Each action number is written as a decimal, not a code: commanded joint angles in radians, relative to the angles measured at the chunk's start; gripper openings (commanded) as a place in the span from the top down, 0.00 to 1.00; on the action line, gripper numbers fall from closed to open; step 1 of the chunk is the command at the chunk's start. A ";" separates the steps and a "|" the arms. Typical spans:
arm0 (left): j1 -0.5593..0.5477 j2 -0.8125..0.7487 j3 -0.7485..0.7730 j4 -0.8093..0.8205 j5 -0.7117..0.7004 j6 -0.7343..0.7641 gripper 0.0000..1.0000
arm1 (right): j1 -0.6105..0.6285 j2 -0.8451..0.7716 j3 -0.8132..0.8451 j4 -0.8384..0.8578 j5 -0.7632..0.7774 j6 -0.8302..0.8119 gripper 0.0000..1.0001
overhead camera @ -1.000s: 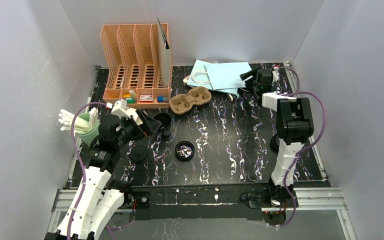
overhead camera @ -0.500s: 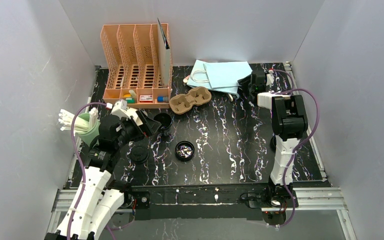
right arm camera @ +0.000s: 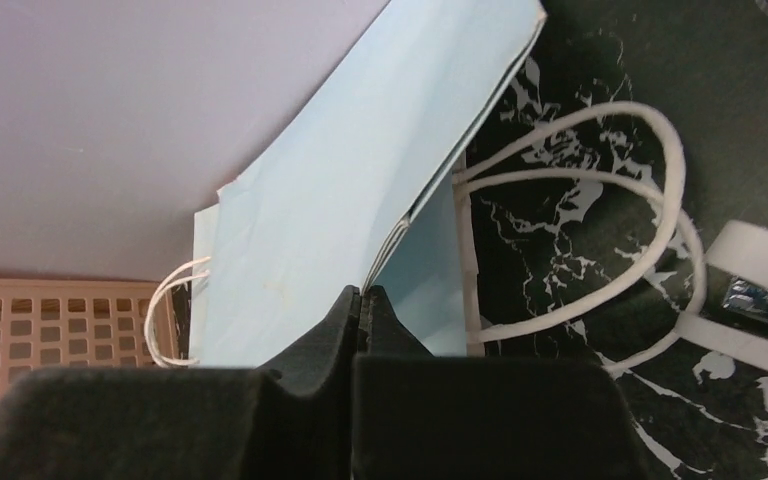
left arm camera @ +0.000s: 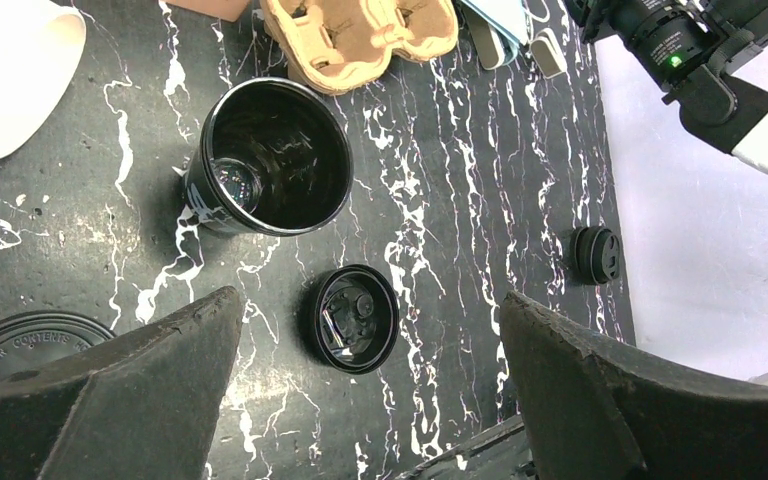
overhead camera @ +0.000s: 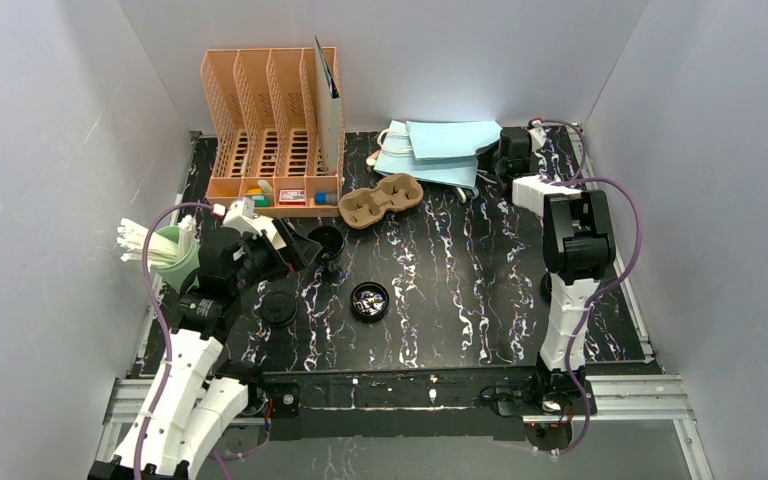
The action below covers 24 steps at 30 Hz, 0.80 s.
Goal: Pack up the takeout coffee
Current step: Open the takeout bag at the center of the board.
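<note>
**Top view.** A black worktop veined with white. The left gripper hangs beside an open cup, glossy black, lidless and upright at mid-left; the jaws are hard to read from here. A flat black lid lies nearer the arm bases. Just right of it is a smaller round black vessel (lid or shallow cup, I cannot tell). A brown moulded-pulp carrier sits beyond the cup. The right gripper meets the light-blue paper bag at the far edge. A dark round object is half hidden behind the right arm.

**Left wrist view.** The matt black fingers stand wide apart and hold nothing. Between them, the open cup stands mouth up, apart from the smaller vessel, whose inside glints. The lid is cut off at the lower left corner. The dark object reads as a ribbed cylinder standing upright.

**Right wrist view.** The fingers press together, with the bag's thin paper edge pinched at their tips. White loop handles curve over the worktop. A peach perforated organiser is cut off at lower left.
</note>
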 commanded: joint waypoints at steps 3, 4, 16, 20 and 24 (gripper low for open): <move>0.002 -0.002 0.050 -0.009 0.004 0.004 0.02 | -0.014 -0.182 -0.020 0.089 0.083 -0.146 0.99; 0.002 -0.006 0.051 -0.009 0.006 0.001 0.02 | -0.014 -0.212 -0.030 0.090 0.067 -0.161 0.99; 0.000 -0.054 0.039 -0.008 0.054 -0.020 0.05 | -0.013 -0.819 -0.237 -0.227 -0.313 -0.250 0.99; -0.004 -0.056 -0.002 0.020 0.110 -0.033 0.10 | -0.013 -1.040 -0.300 -0.357 -0.431 -0.261 0.99; -0.007 -0.081 -0.067 0.102 0.169 -0.118 0.11 | -0.013 -1.201 -0.312 -0.538 -0.557 -0.235 0.99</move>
